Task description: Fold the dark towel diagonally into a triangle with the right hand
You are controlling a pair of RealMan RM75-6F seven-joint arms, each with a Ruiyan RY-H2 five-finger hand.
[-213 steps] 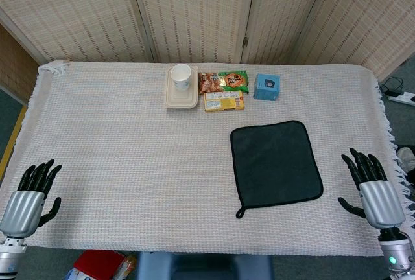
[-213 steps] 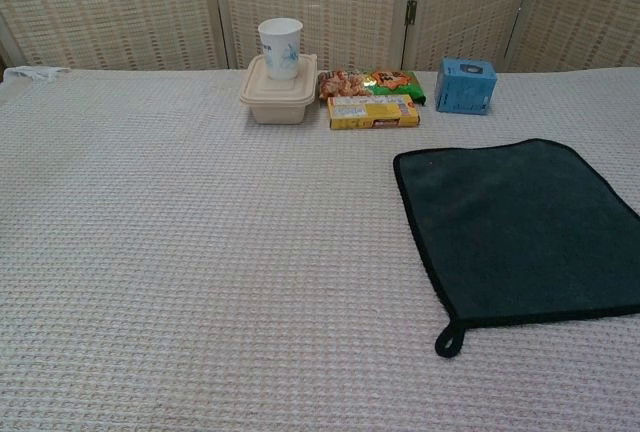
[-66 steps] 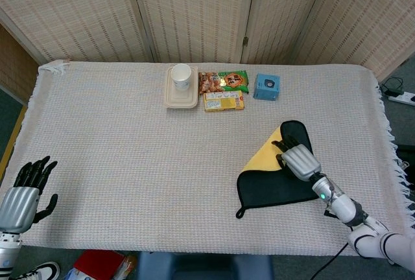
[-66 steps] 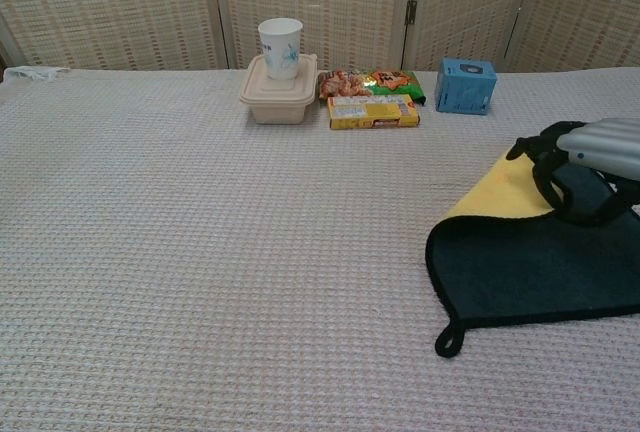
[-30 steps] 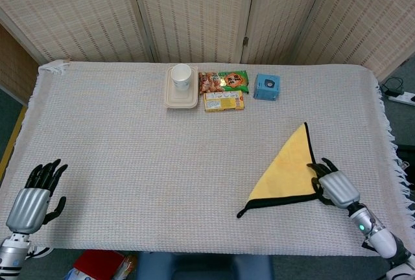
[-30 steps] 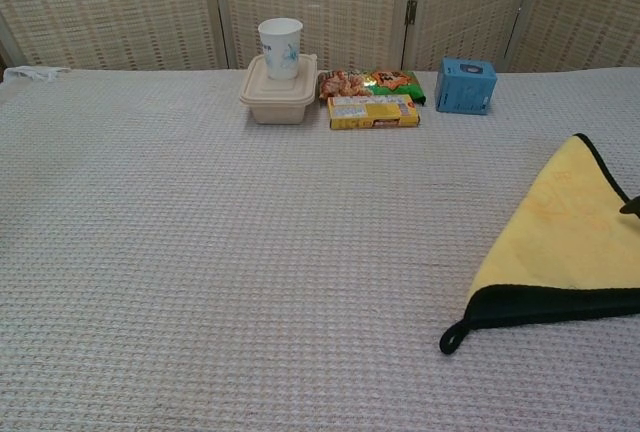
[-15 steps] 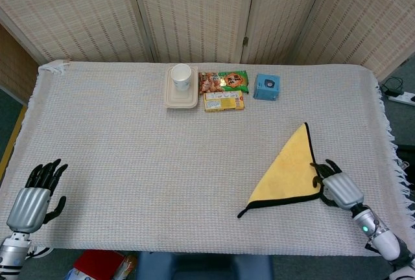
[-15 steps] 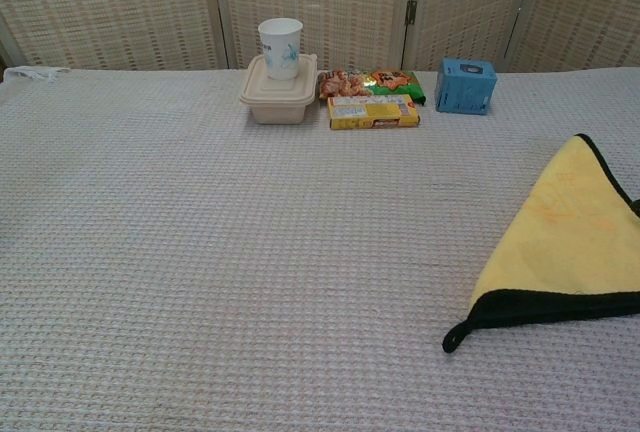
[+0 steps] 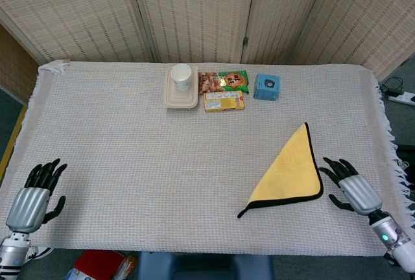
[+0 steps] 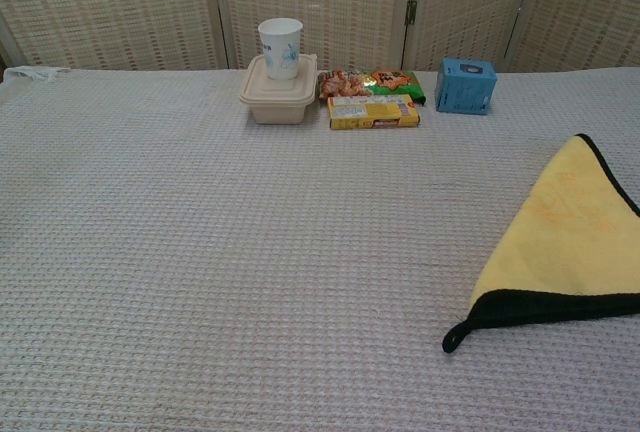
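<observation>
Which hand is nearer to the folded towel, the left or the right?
The right hand, just beside the towel, off its right edge and not touching. The left hand is far across the table, at its left front corner.

Even, soft indoor light, faint shadows, no glare; both views sharp, with slight edge distortion.

Towel (image 9: 291,171) yellow, black-edged; tablecloth (image 9: 130,150) beige waffle-weave; box (image 9: 266,87) blue; cup (image 9: 182,76) white; each robot hand (image 9: 355,190) silver, black-fingered.

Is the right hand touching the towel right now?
No, in the head view the right hand sits open on the table just right of the folded towel, with a gap between.
</observation>
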